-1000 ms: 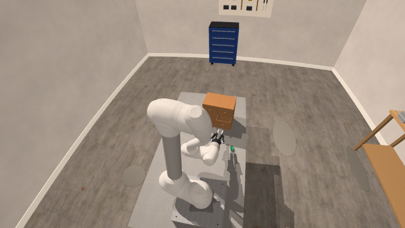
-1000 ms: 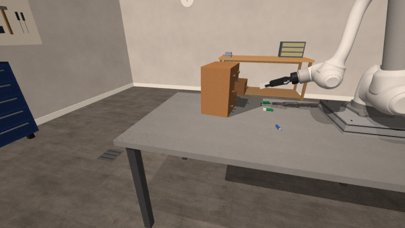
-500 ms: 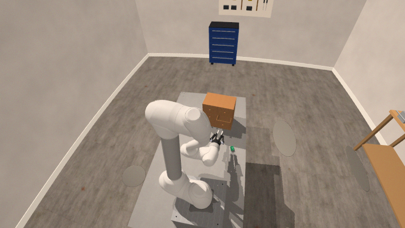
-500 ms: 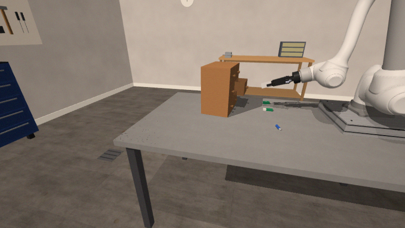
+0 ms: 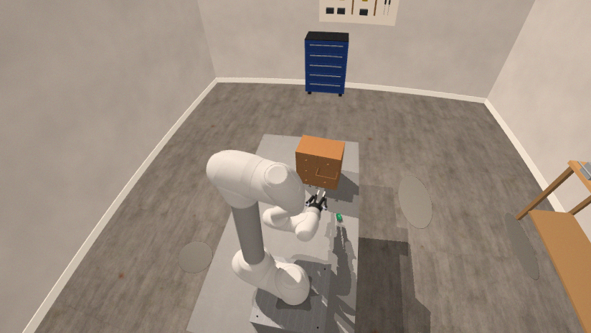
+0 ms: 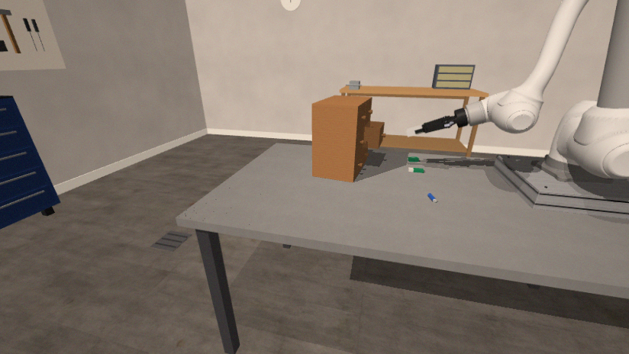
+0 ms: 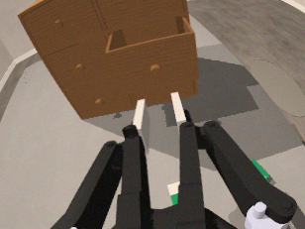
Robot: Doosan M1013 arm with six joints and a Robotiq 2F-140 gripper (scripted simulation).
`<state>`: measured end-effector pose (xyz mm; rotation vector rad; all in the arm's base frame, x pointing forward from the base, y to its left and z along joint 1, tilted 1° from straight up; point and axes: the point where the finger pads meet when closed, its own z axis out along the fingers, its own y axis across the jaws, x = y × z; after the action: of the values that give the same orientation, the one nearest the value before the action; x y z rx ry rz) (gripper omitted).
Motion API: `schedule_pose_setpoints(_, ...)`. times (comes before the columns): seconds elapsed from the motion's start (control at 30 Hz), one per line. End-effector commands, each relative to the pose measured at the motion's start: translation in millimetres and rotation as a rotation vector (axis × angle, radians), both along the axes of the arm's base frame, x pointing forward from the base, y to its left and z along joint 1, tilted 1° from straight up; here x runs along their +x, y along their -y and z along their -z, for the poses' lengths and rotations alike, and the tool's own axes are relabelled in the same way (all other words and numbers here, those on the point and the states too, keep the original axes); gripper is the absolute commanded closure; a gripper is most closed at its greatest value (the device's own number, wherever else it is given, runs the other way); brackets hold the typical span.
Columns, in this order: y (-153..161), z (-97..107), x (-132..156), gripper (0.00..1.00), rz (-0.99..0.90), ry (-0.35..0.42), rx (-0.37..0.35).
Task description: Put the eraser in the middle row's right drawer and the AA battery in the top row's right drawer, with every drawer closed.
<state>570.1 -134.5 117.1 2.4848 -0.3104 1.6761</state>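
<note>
Your black pincer with pale fingertips (image 5: 321, 193) (image 6: 411, 131) stands partly open, gripping nothing; pulling the orange-brown wooden drawer (image 5: 325, 174) (image 6: 374, 134) (image 7: 165, 56) ahead farther could make it droop.

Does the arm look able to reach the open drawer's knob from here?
Probably yes: the gripper points toward the knob, with nothing visible between them.

The chest (image 5: 320, 145) (image 6: 334, 140) (image 7: 64, 58) stands upright on the bench (image 5: 272, 144) (image 6: 285, 197) (image 7: 50, 148), its middle row's right drawer (image 5: 326, 175) (image 6: 374, 136) (image 7: 170, 57) projecting forward, with the tool (image 5: 321, 193) (image 6: 410, 131) (image 7: 159, 107) before it, apart. Facing the fronts, a small cylinder (image 6: 431, 197), an inner block (image 6: 417, 170) (image 7: 174, 192) and an outer block (image 5: 338, 217) (image 6: 412, 159) (image 7: 259, 169) lie on the bench before the chest, left to right, mutually apart.
</note>
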Motion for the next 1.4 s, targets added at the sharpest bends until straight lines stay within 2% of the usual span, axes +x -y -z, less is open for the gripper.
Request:
schedule_pose_setpoints(0.0, -0.5, -1.7, -1.6, 0.80, -0.001, -0.022, 0.006)
schedule_pose_setpoints(0.23, -1.5, -5.9, -5.7, 0.80, -0.001, -0.072, 0.018)
schedule_pose_setpoints(0.53, -3.9, -15.2, -15.1, 0.80, -0.002, -0.183, 0.046)
schedule_pose_setpoints(0.6, -3.9, -15.2, -15.1, 0.80, -0.002, -0.183, 0.046)
schedule_pose_setpoints(0.83, -5.9, -24.2, -24.2, 0.80, -0.003, -0.289, 0.072)
schedule_pose_setpoints(1.1, -7.1, -28.4, -28.4, 0.80, -0.004, -0.340, 0.085)
schedule_pose_setpoints(1.37, -10.8, -28.9, -29.3, 0.80, -0.013, -0.355, 0.095)
